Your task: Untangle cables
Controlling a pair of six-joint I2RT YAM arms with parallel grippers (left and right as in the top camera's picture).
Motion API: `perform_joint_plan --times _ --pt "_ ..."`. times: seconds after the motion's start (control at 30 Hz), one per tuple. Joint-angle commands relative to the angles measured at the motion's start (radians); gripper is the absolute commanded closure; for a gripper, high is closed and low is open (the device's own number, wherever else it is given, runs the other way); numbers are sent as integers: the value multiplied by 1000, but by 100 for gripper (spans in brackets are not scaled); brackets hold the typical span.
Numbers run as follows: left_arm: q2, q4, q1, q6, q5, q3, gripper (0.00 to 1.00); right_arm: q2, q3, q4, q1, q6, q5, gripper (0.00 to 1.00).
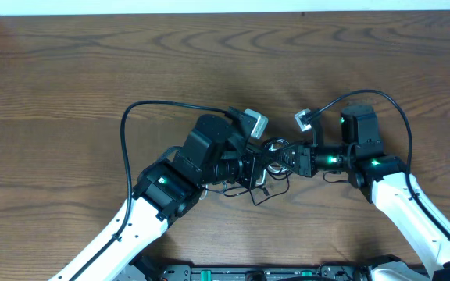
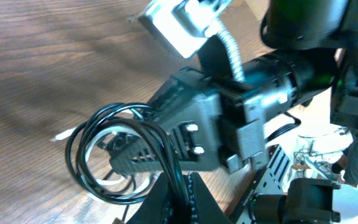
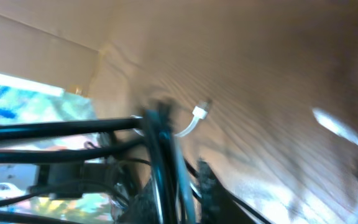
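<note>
A tangle of thin black cables (image 1: 266, 173) with a white cord (image 2: 107, 140) sits at the table's middle, between my two grippers. My left gripper (image 1: 258, 165) is shut on a bundle of black cable strands (image 2: 173, 168), which rise between its fingers (image 2: 180, 198); coiled black loops and the white cord lie to their left. My right gripper (image 1: 286, 160) faces the left one and is closing on black cable strands (image 3: 163, 155) that run up between its fingers (image 3: 176, 193). A white plug end (image 3: 197, 113) shows beyond it. The right wrist view is blurred.
The wooden table (image 1: 69, 70) stretches around the arms. Thick black arm cables (image 1: 397, 109) arc over the left arm (image 1: 131, 117) and the right arm. The table's pale back edge (image 1: 225, 8) runs along the top.
</note>
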Motion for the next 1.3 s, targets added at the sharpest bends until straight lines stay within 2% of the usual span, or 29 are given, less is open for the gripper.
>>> perform_joint_plan --times 0.0,0.07,0.1,0.17,0.33,0.43,0.6,0.77,0.97,1.27 --pt "0 6 -2 8 30 6 93 -1 6 -51 3 2 169 99" --pt "0 3 -2 9 30 6 90 -1 6 -85 3 34 232 99" --pt "0 -2 -2 9 30 6 70 -1 6 -87 3 39 231 99" --pt "0 -19 -2 9 29 5 45 -1 6 -74 3 39 228 99" --pt "1 -63 -2 10 29 5 44 -1 6 11 -5 96 228 99" --pt "1 -82 -2 21 -5 5 44 -1 6 130 -6 136 135 99" --pt "1 -127 -1 24 -260 5 44 -1 6 321 -6 136 -161 99" --pt "1 -128 5 24 -398 5 44 -1 6 337 -6 136 -257 99" --pt "1 -121 57 7 -389 5 45 -1 6 343 -6 136 -317 99" --pt "1 -53 65 1 -220 5 46 -1 6 352 2 136 -353 99"
